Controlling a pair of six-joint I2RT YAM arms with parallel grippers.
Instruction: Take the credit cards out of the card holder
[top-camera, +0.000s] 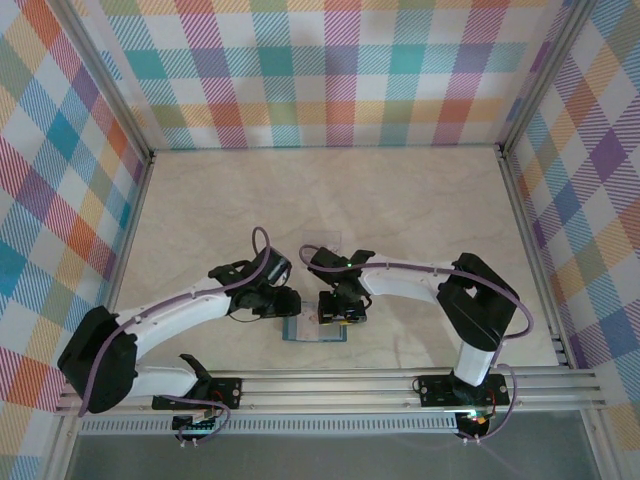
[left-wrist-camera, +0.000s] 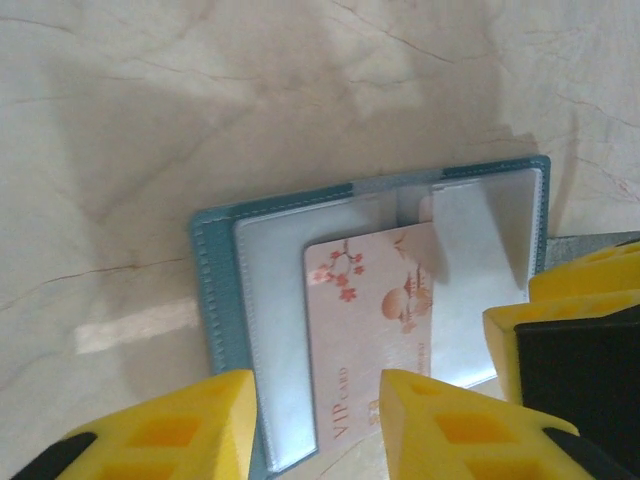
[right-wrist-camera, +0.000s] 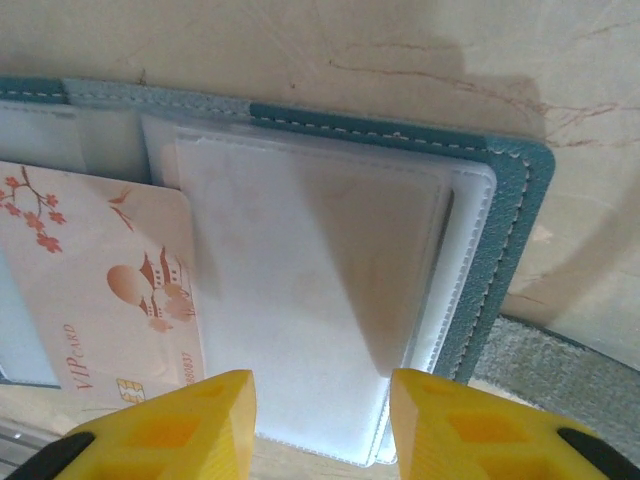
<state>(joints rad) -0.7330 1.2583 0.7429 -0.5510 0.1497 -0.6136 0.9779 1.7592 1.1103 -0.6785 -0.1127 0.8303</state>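
Note:
The card holder (top-camera: 313, 334) lies open and flat on the table, teal rim (left-wrist-camera: 213, 290) around clear plastic sleeves (right-wrist-camera: 300, 290). A pale pink credit card (left-wrist-camera: 370, 330) printed "VIP CARD" lies across the sleeves, one side resting on the right sleeve and one corner past the holder's near edge. It also appears at the left of the right wrist view, card (right-wrist-camera: 100, 290). My left gripper (left-wrist-camera: 318, 425) hovers open over the card's near end. My right gripper (right-wrist-camera: 322, 425) is open above the white right-hand sleeve, touching nothing. From above, left gripper (top-camera: 284, 303) and right gripper (top-camera: 338, 312) stand close together.
A thin pale rectangle (top-camera: 322, 241) lies on the marble table behind the grippers. The right gripper's yellow fingers (left-wrist-camera: 575, 310) crowd the right of the left wrist view. A grey strip (right-wrist-camera: 565, 370) borders the table's near edge, by the holder. Checked walls enclose the table.

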